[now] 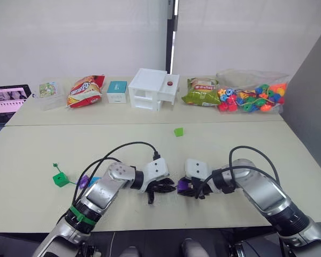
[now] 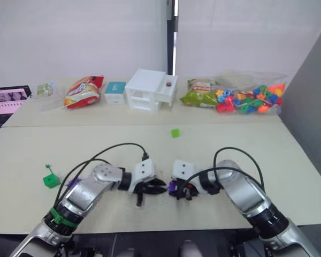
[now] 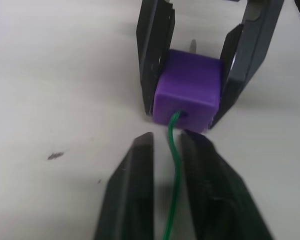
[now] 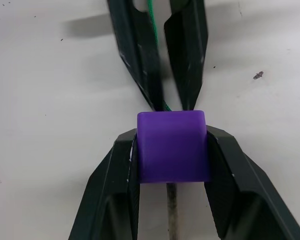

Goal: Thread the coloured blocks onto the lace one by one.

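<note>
A purple block [image 4: 172, 147] is clamped in my right gripper [image 4: 172, 135] just above the table, near its front edge. The green lace [image 3: 172, 165] runs between the fingers of my left gripper [image 3: 167, 140], which is opening, and enters the hole in the block's face. The pale tip [image 4: 171, 210] sticks out of the block's far side. The two grippers face each other, nearly touching [image 1: 174, 187]. A light green block [image 1: 178, 131] lies mid-table. A dark green block [image 1: 59, 179] and a second purple block [image 1: 83, 182] sit by my left arm.
On the back table stand a white drawer box [image 1: 152, 88], snack bags [image 1: 85, 91], a small teal box [image 1: 116, 91] and a clear bag of mixed beads [image 1: 252, 98]. A laptop stands at the far left. A grey wall panel [image 1: 310, 107] stands on the right.
</note>
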